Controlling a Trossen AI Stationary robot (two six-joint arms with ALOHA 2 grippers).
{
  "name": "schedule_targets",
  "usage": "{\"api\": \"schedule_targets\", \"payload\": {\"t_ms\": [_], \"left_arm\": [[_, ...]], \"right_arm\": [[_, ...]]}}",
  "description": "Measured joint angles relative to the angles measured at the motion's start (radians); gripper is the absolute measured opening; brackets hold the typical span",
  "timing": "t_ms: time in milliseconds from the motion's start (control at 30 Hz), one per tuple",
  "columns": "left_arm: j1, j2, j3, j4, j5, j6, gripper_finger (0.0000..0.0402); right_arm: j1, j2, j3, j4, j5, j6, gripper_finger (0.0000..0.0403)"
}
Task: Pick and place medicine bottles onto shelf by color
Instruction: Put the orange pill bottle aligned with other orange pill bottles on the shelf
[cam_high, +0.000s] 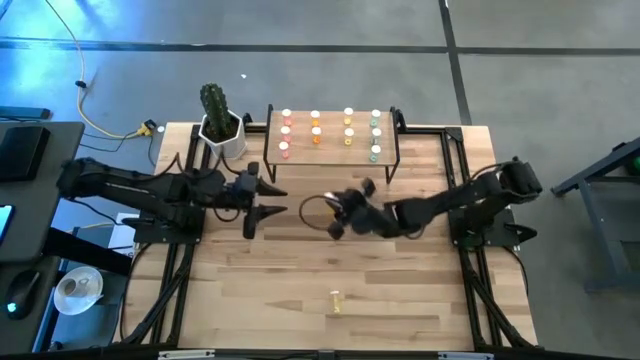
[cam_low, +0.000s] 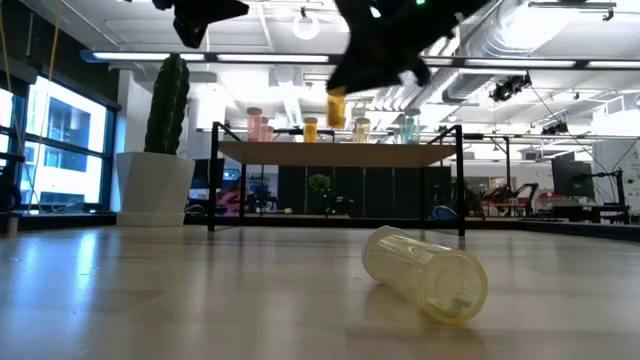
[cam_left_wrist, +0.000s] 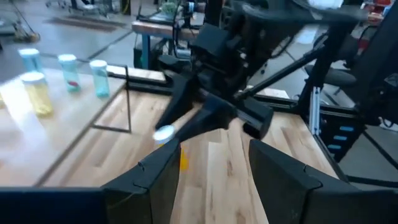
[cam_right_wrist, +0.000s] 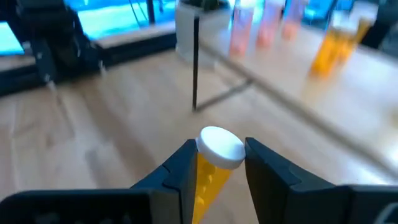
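Where the counter (cam_high: 300, 300) edge lies nearest, a pale yellow bottle (cam_low: 427, 272) rests on its side, alone and well apart from both arms. Farther in, above mid-counter, the right pincer (cam_right_wrist: 219, 163) is clenched on a yellow-orange bottle (cam_right_wrist: 210, 175) with a white cap, fingers (cam_right_wrist: 268, 171) pressing the two sides of the cap; in the low view that bottle (cam_low: 336, 106) hangs clear of the wood. Opposite it, the left pincer (cam_high: 268, 199) hovers with its fingers apart, grasping nothing. Beyond them stands the shelf (cam_high: 385, 152), carrying rows of bottles: pink ones (cam_high: 286, 135) at its left end, then orange, yellow and pale green toward its right. Beside the shelf's left end sits a cactus (cam_high: 214, 103) in a white pot.
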Motion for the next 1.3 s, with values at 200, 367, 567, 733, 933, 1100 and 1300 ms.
{"api": "schedule_targets", "payload": {"t_ms": [200,367,567,733,933,1100,1300], "left_arm": [[0.024,-0.034,0.0,-0.011,-0.001,0.056,0.0181],[0.048,-0.044,0.0,-0.025,-0.003,0.074,0.0181],[0.074,-0.044,0.0,-0.045,-0.003,0.074,0.0181],[0.092,-0.044,0.0,-0.06,-0.003,0.074,0.0181],[0.095,-0.044,0.0,-0.063,-0.005,0.074,0.0181],[0.094,-0.044,0.0,-0.073,-0.005,0.074,0.0181],[0.094,-0.044,0.0,-0.086,-0.007,0.1,0.0181]], "right_arm": [[-0.13,0.0,0.0,0.229,-0.102,-0.295,0.0103],[-0.217,0.0,0.0,0.359,-0.204,-0.484,0.0103],[-0.286,0.001,0.0,0.465,-0.325,-0.689,0.0103],[-0.317,0.041,0.0,0.561,-0.365,-0.784,0.0103],[-0.321,0.141,0.0,0.675,-0.263,-0.861,0.0103],[-0.321,0.203,-0.001,0.762,-0.224,-0.864,0.0103],[-0.328,0.228,-0.001,0.774,-0.153,-0.861,0.0103]]}}
